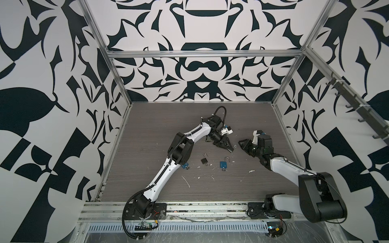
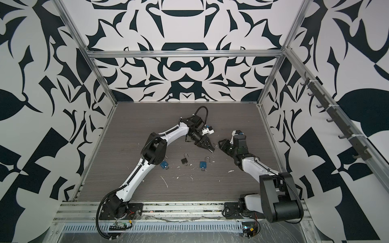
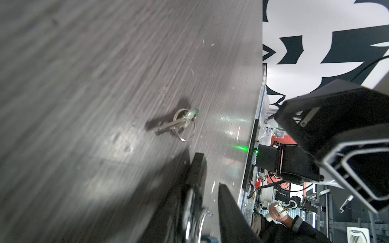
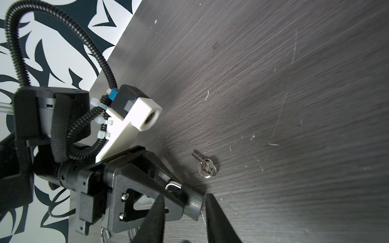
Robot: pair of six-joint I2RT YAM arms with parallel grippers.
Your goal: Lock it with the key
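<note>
A small silver key [image 3: 168,126] on a split ring lies flat on the dark table; it also shows in the right wrist view [image 4: 205,165] and, tiny, in a top view [image 1: 235,145]. My left gripper [image 3: 210,170] hovers just short of it, its jaws apart. A padlock's silver shackle [image 3: 203,216] lies between them against one finger, with table showing on its other side. The same shackle [image 4: 173,186] shows in the right wrist view. My right gripper [image 4: 185,196] faces the left gripper [image 1: 231,149] tip to tip, open and empty, with the key just beside both.
Nearer the front, a black padlock [image 1: 203,161] and a blue padlock [image 1: 223,165] lie with shackles open. Another blue padlock [image 1: 185,166] sits half hidden under the left arm. White scraps dot the table [image 1: 147,126]. Frame posts and patterned walls enclose it.
</note>
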